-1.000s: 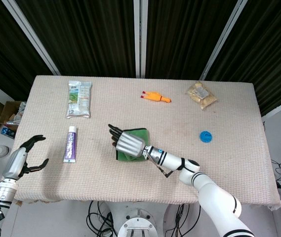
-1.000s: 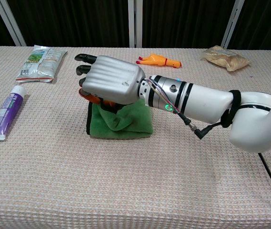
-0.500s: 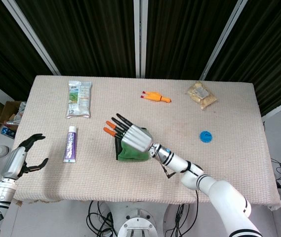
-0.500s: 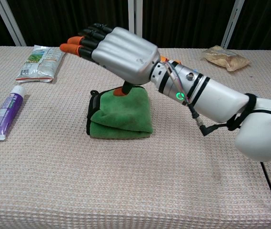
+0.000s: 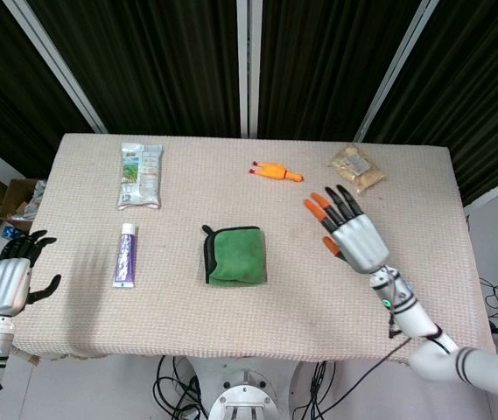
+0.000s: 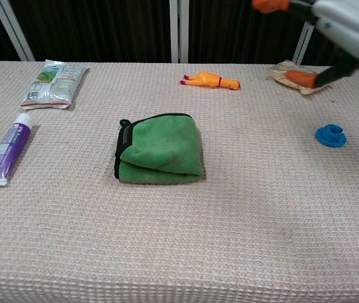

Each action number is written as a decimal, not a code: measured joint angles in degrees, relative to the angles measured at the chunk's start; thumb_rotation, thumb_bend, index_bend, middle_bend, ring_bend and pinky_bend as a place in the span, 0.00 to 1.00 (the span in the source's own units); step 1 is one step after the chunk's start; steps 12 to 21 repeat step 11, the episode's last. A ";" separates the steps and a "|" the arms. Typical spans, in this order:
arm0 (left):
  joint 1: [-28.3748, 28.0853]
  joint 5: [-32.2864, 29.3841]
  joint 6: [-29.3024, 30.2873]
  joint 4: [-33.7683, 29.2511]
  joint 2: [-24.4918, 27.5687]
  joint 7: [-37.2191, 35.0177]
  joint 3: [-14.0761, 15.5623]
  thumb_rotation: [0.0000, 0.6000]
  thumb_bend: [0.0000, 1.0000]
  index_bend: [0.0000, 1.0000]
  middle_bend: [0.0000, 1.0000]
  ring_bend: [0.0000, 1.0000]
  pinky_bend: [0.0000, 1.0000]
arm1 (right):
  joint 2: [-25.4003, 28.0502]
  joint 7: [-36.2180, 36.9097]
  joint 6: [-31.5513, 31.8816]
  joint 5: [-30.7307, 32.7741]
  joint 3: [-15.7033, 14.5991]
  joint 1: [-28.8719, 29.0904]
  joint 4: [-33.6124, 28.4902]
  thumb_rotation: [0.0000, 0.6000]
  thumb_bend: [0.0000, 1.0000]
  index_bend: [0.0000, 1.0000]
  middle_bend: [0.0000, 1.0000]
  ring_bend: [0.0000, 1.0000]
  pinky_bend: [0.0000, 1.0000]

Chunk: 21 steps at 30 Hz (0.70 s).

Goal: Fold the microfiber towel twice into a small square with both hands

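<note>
Head view shows the green towel [image 5: 234, 255] folded into a small square on the table [image 5: 424, 184]. The right hand [image 5: 350, 234] hovers beside it, fingers spread and empty. The left hand [image 5: 8, 281] hangs off the table edge, loosely spread, holding nothing.

A robot lab: a table [image 5: 424, 289] draped in beige waffle cloth stands before black curtains [image 5: 170, 61] with white frame bars, loose cables [image 5: 178, 376] trailing on the floor beneath.
</note>
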 measured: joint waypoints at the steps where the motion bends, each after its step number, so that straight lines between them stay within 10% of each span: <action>1: 0.59 0.70 1.23 0.00 -0.25 0.39 0.24 1.00 0.27 0.23 0.13 0.14 0.13 | 3.02 0.50 0.43 0.66 -0.79 -2.00 -3.18 1.00 0.22 0.00 0.02 0.00 0.00; 11: 5.13 4.06 7.96 -3.33 -0.61 2.24 2.19 1.00 0.26 0.23 0.13 0.14 0.13 | 16.81 11.35 9.84 3.59 -7.52 -22.43 -13.56 1.00 0.22 0.00 0.00 0.00 0.00; 21: 5.13 4.06 7.96 -3.33 -0.61 2.24 2.19 1.00 0.26 0.23 0.13 0.14 0.13 | 16.81 11.35 9.84 3.59 -7.52 -22.43 -13.56 1.00 0.22 0.00 0.00 0.00 0.00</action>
